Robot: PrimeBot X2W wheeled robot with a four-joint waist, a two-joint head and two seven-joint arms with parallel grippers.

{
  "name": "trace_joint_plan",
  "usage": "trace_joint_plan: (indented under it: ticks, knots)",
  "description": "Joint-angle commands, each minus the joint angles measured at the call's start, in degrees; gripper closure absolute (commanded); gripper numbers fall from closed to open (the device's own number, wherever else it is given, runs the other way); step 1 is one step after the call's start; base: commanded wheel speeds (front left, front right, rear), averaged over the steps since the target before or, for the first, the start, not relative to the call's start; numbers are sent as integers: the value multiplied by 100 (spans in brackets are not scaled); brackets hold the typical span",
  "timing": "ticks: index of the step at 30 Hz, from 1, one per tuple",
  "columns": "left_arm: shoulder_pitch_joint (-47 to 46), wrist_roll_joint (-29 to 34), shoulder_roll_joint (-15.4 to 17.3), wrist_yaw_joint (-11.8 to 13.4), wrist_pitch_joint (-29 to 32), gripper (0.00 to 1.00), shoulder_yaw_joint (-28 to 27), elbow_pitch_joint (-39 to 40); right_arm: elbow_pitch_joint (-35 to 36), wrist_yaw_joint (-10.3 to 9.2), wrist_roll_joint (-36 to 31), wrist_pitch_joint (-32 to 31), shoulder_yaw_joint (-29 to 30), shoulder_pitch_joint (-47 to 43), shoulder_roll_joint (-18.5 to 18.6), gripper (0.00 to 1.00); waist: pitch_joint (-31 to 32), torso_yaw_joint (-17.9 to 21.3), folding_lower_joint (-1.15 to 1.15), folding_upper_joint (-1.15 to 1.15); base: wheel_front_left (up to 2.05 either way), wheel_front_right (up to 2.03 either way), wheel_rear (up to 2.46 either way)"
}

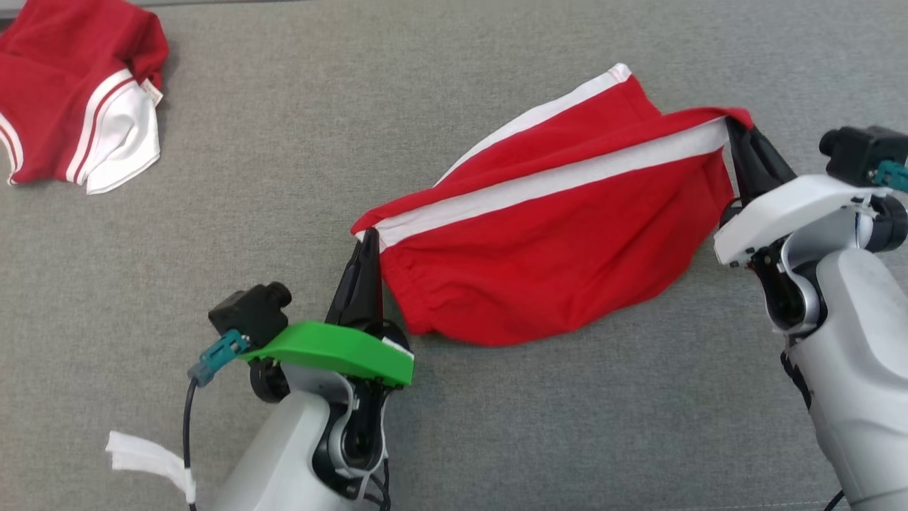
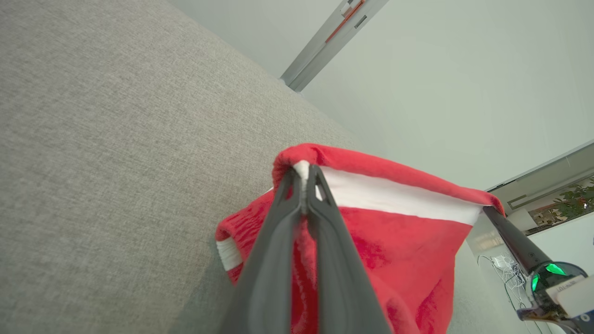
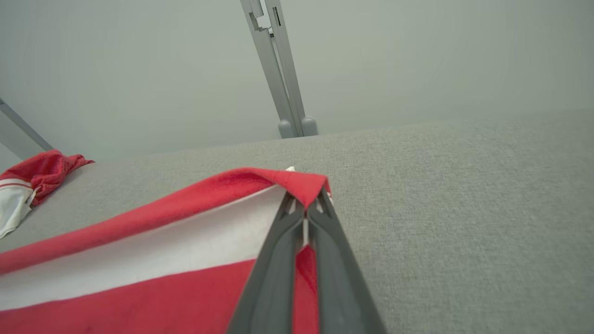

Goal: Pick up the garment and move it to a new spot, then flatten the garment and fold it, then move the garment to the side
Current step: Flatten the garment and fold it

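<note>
Seen from my head, the red garment [image 1: 553, 234] with its white stripes hangs stretched between my two grippers, right of centre. Its lower edge sags toward the grey table [image 1: 284, 177], and I cannot tell whether it touches. My left gripper [image 1: 369, 238] is pinched tight on the near-left corner, fingers pointing up and away from me. My right gripper [image 1: 734, 128] is clamped on the far-right corner, its pale forearm coming in from the right edge. Bare grey surface lies on every side of the garment, widest to the left. There the other garment [image 1: 71, 92], also red and white, lies crumpled in the far-left corner, well apart. That makes two garments and two grippers. Along my left wrist, the left gripper [image 2: 306, 178] has its jaws together on the white band at the corner of the garment [image 2: 394, 232]. The stripe runs taut to the right gripper [image 2: 486, 209], and open table [image 2: 116, 139] stretches off to the left. Along my right wrist, the right gripper [image 3: 306, 204] bites the folded red corner of the garment [image 3: 139, 260], with free table [image 3: 464, 185] to the right. The other garment [image 3: 28, 181] sits at the left edge, and a grey post [image 3: 278, 69] stands beyond the table's far edge.
</note>
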State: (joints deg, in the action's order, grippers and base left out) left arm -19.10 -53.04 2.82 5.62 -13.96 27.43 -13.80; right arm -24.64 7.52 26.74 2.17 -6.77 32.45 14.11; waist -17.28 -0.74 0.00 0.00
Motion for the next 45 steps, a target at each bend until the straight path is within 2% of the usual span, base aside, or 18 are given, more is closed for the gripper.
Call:
trace_joint_plan:
  ticks: [1,8,15,17,18,19,20,21,25,28,33,39,45]
  knots:
    - [-232,-117,18,67,-46,100,61,-110,-206,-6,61,-36,-64,245,56,100,-306,-299,0,0,0,0,0]
    - [-882,-643,20,347,-122,100,481,-513,-1290,-6,236,-125,-493,1206,332,100,-580,-587,0,0,0,0,0]
    - [-1028,-871,18,517,-125,100,576,-407,-2160,-6,331,-91,-979,1928,460,100,-700,-710,0,0,0,0,0]
    - [-1036,-907,18,556,-125,100,646,-380,-2380,-6,364,-49,-1091,2092,458,55,-707,-721,0,0,0,0,0]
    - [-1039,-923,18,570,-126,100,671,-363,-2495,-6,377,-22,-1166,2166,466,7,-704,-724,0,0,0,0,0]
    - [-1042,-919,19,598,-126,71,670,-342,-2576,-6,381,13,-1226,2218,471,0,-700,-725,0,0,0,0,0]
    - [-1027,-893,19,617,-126,29,675,-319,-2678,-6,392,60,-1291,2271,470,0,-690,-723,0,0,0,0,0]
    - [-998,-882,18,630,-126,0,692,-297,-2751,-6,397,102,-1346,2314,466,0,-678,-719,0,0,0,0,0]
    - [-822,-655,18,641,-126,0,735,-203,-3013,-6,488,359,-1505,2435,465,0,-579,-682,0,0,0,0,0]
    - [-695,-148,26,645,-126,0,693,-171,-3160,-6,573,489,-1625,2425,497,0,-459,-657,0,0,0,0,0]
    - [-349,947,288,692,-120,0,566,81,-3287,-6,746,603,-1880,2282,622,0,-196,-604,0,0,0,0,0]
    - [89,1489,495,762,-120,0,304,344,-3333,-6,1044,413,-2215,2080,843,0,112,-602,0,0,0,0,0]
    - [345,1902,660,828,-120,0,233,539,-3387,-6,1312,-104,-2604,1883,1029,0,140,-746,0,0,0,0,0]
